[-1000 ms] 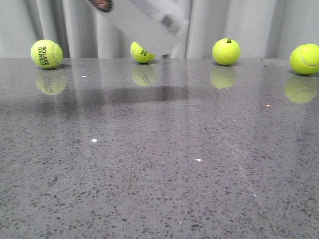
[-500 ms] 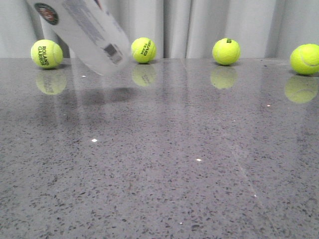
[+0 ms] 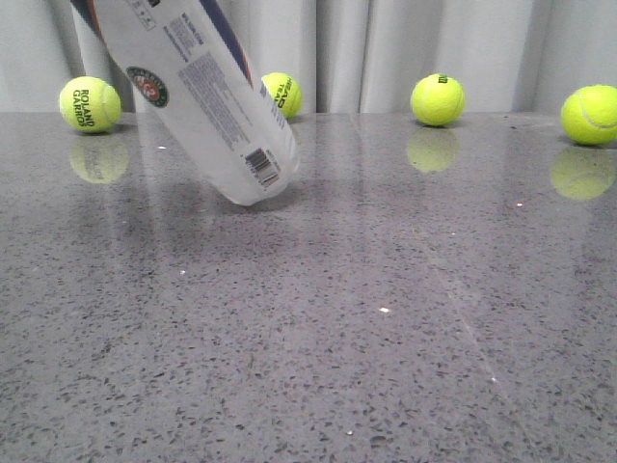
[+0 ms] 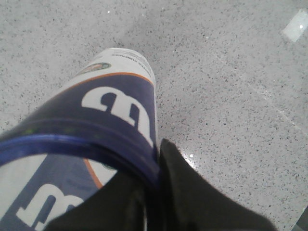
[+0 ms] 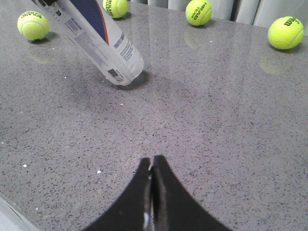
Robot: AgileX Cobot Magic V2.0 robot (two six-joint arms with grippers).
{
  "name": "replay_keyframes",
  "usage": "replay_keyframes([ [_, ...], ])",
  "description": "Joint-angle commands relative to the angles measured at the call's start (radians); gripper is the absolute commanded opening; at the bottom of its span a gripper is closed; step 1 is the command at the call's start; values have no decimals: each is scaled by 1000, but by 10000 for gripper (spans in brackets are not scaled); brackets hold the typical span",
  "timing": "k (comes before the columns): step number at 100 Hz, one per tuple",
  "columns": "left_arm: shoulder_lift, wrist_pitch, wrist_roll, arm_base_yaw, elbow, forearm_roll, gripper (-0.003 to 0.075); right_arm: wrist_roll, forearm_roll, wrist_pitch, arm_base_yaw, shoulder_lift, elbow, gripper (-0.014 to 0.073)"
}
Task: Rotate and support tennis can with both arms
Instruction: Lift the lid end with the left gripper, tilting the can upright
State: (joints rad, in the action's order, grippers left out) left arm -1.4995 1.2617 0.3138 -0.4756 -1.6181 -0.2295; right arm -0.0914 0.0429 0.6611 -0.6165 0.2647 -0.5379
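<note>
The tennis can (image 3: 207,106) is a white-and-clear tube with a navy panel, orange stripe, round logo and barcode. It slants down from the upper left, and its lower end is at the tabletop or just above it. It also shows in the right wrist view (image 5: 103,43). In the left wrist view my left gripper (image 4: 153,163) is shut on the navy rim of the can's upper end (image 4: 120,106), one finger inside and one outside. My right gripper (image 5: 152,159) is shut and empty, well short of the can's lower end. Neither gripper shows in the front view.
Several yellow-green tennis balls lie along the back of the grey speckled table (image 3: 386,318): one far left (image 3: 90,104), one behind the can (image 3: 282,95), one right of centre (image 3: 437,99), one far right (image 3: 589,114). A grey curtain hangs behind.
The can swung from top centre to the left, and its barcode end came down to the table. It now stands steeper.
</note>
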Motion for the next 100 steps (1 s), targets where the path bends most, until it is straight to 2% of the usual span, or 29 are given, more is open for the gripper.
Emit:
replay_keyframes([
  [1,33,18,-11,-9,-54,-31,21,6,-8,-83,4,10,-22,-68],
  [13,33,18,-11,-9,-96,-31,160,6,-8,-83,4,10,-22,-68],
  [25,33,18,-11,-9,-118,-33,355,6,-8,-83,4,10,-22,-68],
  [32,31,18,-11,-9,-122,-33,420,6,-8,-83,4,10,-22,-68],
  [60,-39,11,-9,-9,-161,-68,431,6,-8,-83,4,10,-22,-68],
  [85,-143,14,-9,-11,-319,-160,431,6,-8,-83,4,10,-22,-68],
  [100,-205,17,-9,-36,-419,-160,430,6,-8,-83,4,10,-22,-68],
])
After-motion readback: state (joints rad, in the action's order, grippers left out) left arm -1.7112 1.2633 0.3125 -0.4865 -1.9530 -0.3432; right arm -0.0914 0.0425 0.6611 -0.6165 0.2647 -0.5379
